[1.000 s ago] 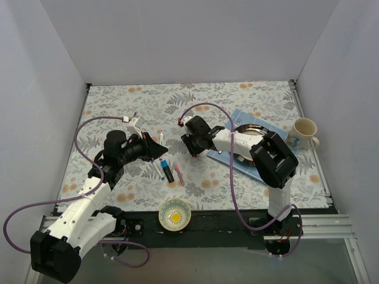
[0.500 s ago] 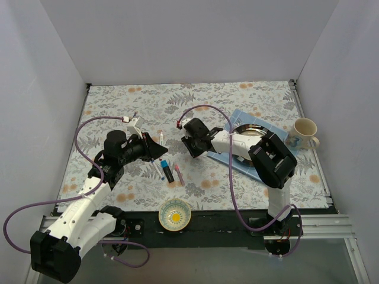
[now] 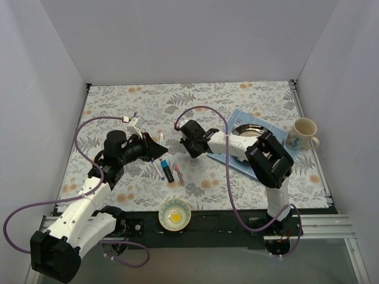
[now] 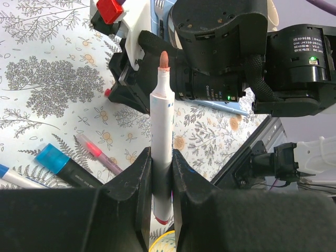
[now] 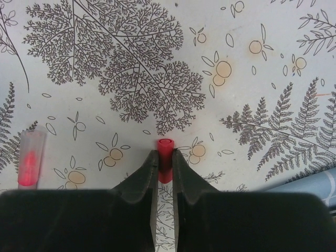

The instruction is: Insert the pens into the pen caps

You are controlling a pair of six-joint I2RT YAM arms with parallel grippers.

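- Now the left gripper (image 4: 161, 181) is clenched on a white pen (image 4: 160, 121), its orange tip pointing upwards.
- Right gripper (image 5: 165, 164) pinches a red cap (image 5: 165, 149) over the floral tablecloth (image 5: 252, 79).
- Other pens (image 3: 168, 170) lie between the arms.

Both arms are built of white links and bulky black joint housings: the left arm (image 3: 89, 198) in the lower left of the top view, the right arm (image 3: 272, 160) at centre right. A thin purple cable (image 3: 204, 107) loops along each, ending in a small red-and-white connector (image 4: 109, 9). In the wrist views the fingers (image 5: 139, 184) are matt black, tapering wedges. The right arm's housing, upper right of the left wrist view, bears small white lettering and a green light.
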